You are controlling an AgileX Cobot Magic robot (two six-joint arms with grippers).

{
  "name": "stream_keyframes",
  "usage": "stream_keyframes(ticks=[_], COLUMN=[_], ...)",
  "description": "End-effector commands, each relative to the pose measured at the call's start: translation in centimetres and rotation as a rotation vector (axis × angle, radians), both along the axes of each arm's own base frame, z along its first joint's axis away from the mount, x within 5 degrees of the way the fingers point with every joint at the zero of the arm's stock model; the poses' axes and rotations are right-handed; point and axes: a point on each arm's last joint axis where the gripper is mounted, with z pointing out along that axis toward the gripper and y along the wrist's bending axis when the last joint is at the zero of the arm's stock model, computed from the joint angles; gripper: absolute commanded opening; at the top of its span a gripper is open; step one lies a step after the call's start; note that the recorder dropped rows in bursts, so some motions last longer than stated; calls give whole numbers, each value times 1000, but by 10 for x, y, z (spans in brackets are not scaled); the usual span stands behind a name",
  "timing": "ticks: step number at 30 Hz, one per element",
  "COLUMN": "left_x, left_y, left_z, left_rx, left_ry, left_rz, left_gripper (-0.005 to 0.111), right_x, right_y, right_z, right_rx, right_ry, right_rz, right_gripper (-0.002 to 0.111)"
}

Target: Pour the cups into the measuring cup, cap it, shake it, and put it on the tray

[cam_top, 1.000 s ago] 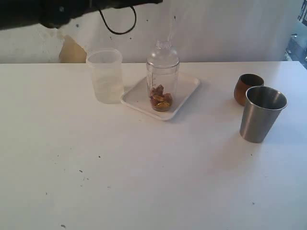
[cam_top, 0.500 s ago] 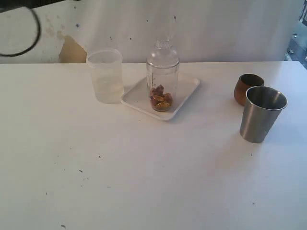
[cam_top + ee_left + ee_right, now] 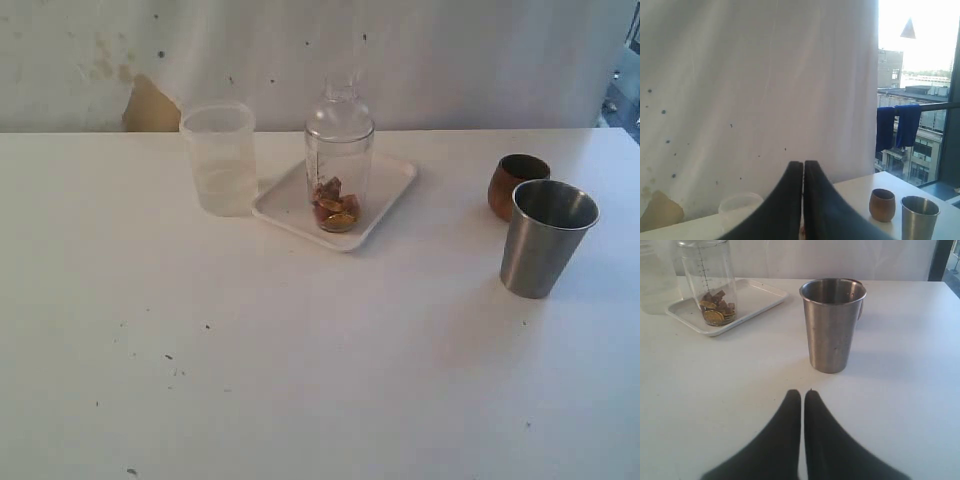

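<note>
Left gripper [image 3: 803, 166]: fingers pressed together, nothing between them. Frosted cup [image 3: 740, 207] and wooden cup [image 3: 882, 205] well beyond fingertips, down on white table [image 3: 905, 390].

Right gripper [image 3: 802, 394]: fingers pressed together, empty, low over table. Steel tumbler [image 3: 832, 325] upright just ahead of fingertips, not touching. Measuring cup [image 3: 710, 285] farther ahead, off to one side, standing on tray [image 3: 760, 295]. Cap [image 3: 339, 112] sits on it. Brown and gold bits lie at its bottom.

White table [image 3: 300, 380], a bit speckled. Directly on it: frosted cup [image 3: 219, 160] upper left, tray [image 3: 392, 178] just beside it, upper middle, then wooden cup [image 3: 515, 183] and steel tumbler [image 3: 545, 238] close together on the right.
</note>
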Motion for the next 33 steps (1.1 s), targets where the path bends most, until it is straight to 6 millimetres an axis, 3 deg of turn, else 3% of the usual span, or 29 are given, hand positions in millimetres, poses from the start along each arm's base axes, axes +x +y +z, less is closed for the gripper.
stream_keyframes(ticks=[1, 15, 18, 22, 26, 30, 33], left_x=[-15, -19, -22, -24, -16, -9, -3], left_y=[11, 14, 19, 25, 31, 34, 37], left_z=[-4, -4, -14, -51, -104, -130, -164], left_rx=[-19, -27, -32, 16, 37, 39, 99], left_ry=[4, -13, -16, -62, 14, 102, 186], left_rz=[5, 11, 108, 297, 474, 536, 574], left_gripper=[1, 1, 1, 1, 1, 1, 1], right_x=[0, 0, 0, 0, 0, 0, 0], right_y=[0, 0, 0, 0, 0, 0, 0], right_z=[0, 0, 0, 0, 0, 0, 0], right_rx=[2, 2, 2, 2, 2, 2, 2], right_ry=[-12, -12, -12, -12, -12, -12, -12], right_rz=[-3, -3, -3, -3, -3, -3, -3], right_gripper=[3, 3, 3, 3, 3, 3, 3])
